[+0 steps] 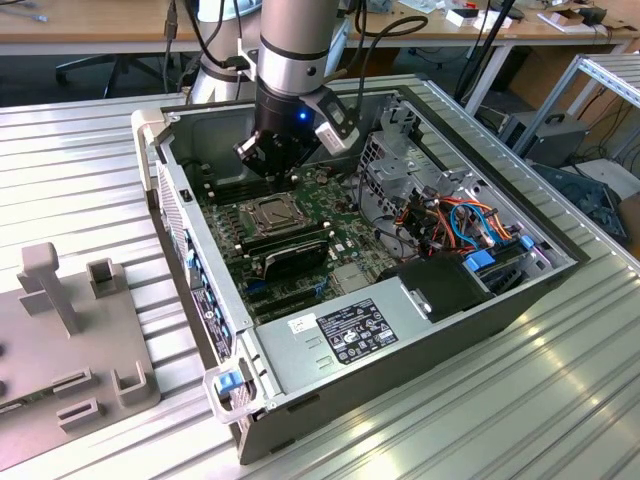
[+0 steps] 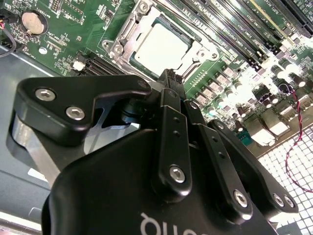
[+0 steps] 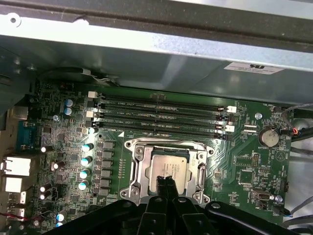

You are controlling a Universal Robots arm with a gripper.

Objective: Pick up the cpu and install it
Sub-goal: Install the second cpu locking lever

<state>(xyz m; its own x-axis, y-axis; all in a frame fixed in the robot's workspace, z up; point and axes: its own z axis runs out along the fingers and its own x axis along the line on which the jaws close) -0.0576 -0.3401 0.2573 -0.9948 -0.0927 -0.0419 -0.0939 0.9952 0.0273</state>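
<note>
Cpu (image 2: 159,45) seated in socket frame (image 2: 122,41); gripper (image 2: 169,78) jaws together, tips beside cpu edge.

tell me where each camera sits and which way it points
Exterior view: off the arm, above, looking down into the open grey metal computer case; arm and black gripper show.
Second wrist view: on the wrist, looking along the gripper at the silver-grey square cpu.
First wrist view: on the wrist, above the cpu; gripper.
Both wrist views share the cpu.
</note>
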